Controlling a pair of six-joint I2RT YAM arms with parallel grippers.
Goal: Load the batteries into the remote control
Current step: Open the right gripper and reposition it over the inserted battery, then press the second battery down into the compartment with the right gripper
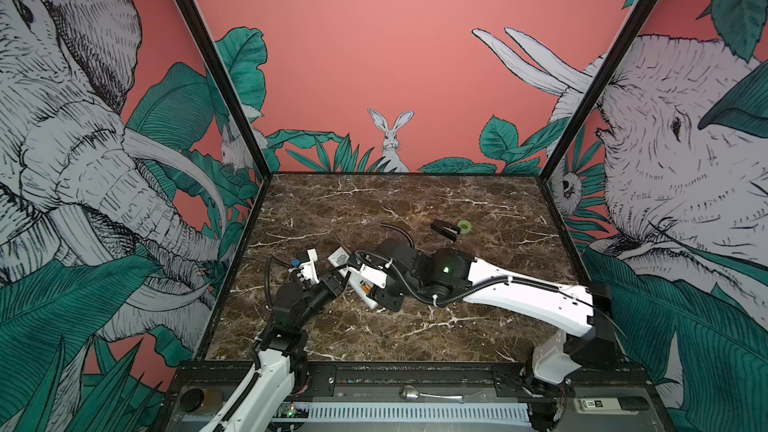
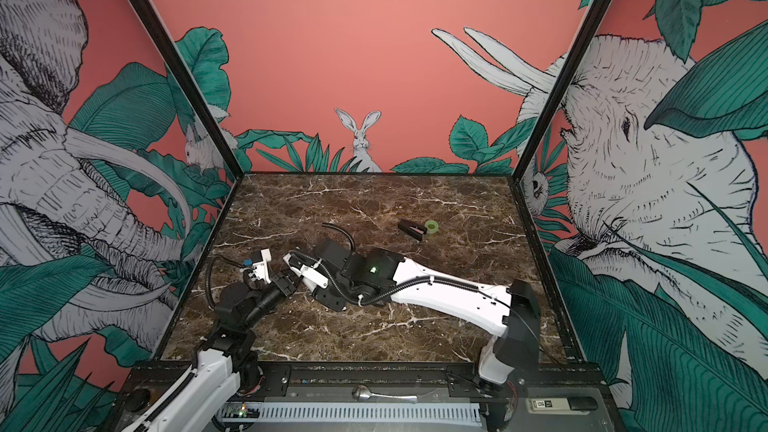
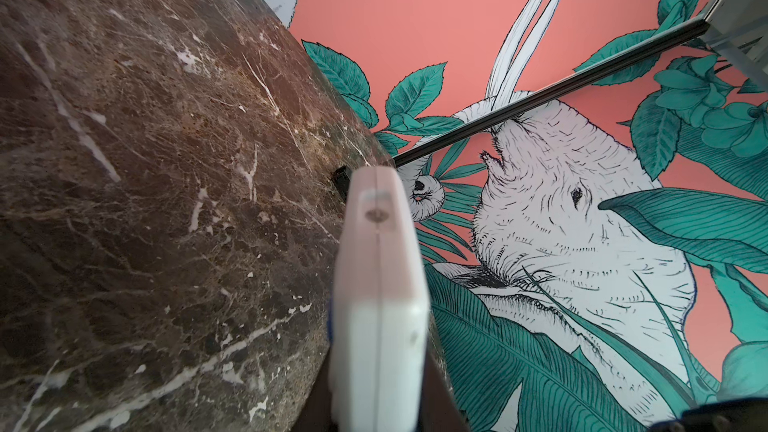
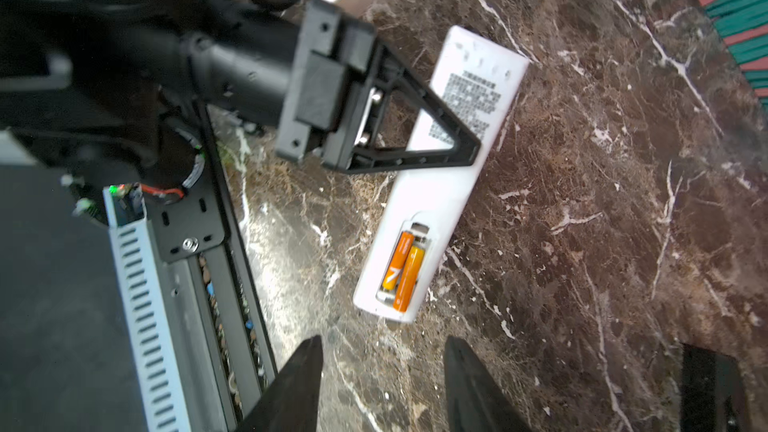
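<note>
Both batteries (image 4: pixel 403 270) sit in the open bay (image 4: pixel 420 229) of the remote control (image 4: pixel 428 197) — one riding high. Left gripper (image 4: pixel 467 151) pinches its middle; right gripper (image 4: pixel 382 351) hovers spread, empty, beside that bay. We judge final seating is left.

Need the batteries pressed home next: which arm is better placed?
Right. The right gripper hangs open and empty just off the remote control's open compartment, where both batteries lie; the left gripper is shut on its middle.

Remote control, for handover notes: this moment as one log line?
batteries: both in remote control | left gripper: clamping it | right gripper: open, empty
</note>
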